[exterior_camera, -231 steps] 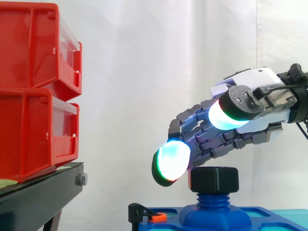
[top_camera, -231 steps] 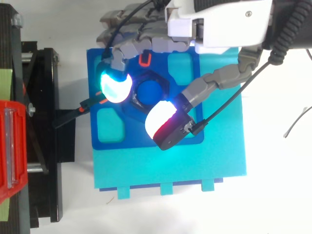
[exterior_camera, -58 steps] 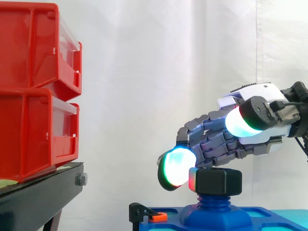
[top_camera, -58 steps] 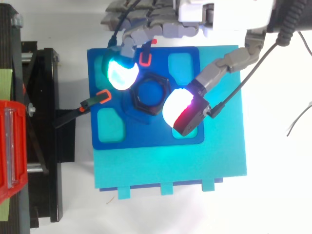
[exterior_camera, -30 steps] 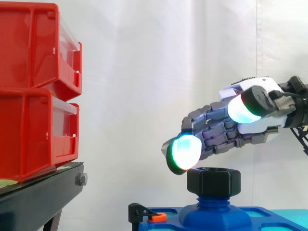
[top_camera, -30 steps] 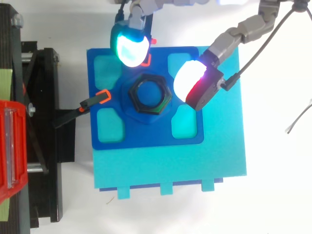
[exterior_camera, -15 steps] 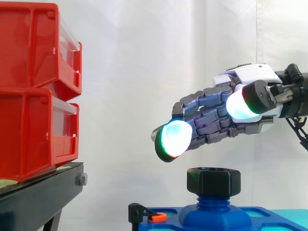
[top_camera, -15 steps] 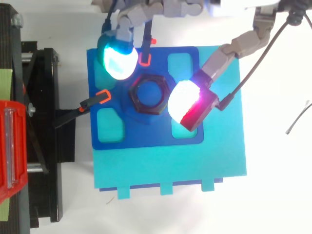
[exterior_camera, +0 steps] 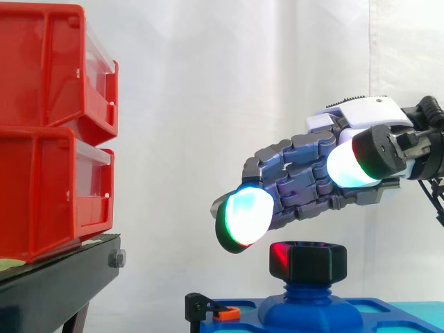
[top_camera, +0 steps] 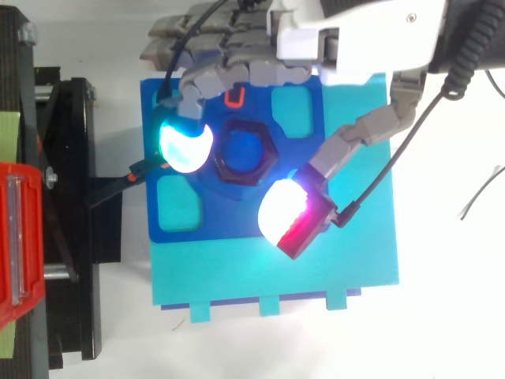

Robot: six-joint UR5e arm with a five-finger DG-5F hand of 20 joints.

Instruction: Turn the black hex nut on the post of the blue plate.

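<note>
Black hex nut (exterior_camera: 309, 261) sits on the post (exterior_camera: 305, 286) of the blue plate (top_camera: 229, 219). Just above the nut, the hand (exterior_camera: 309, 182) hovers open, its fingertips (top_camera: 183, 144) spread to either side of the nut and clear of it.

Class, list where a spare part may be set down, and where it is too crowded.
Free: the strip of teal base between the blue plate and the base's notched edge; the white surface right of the base. Crowded: the black hex nut, flanked by fingertips of the hand.
</note>
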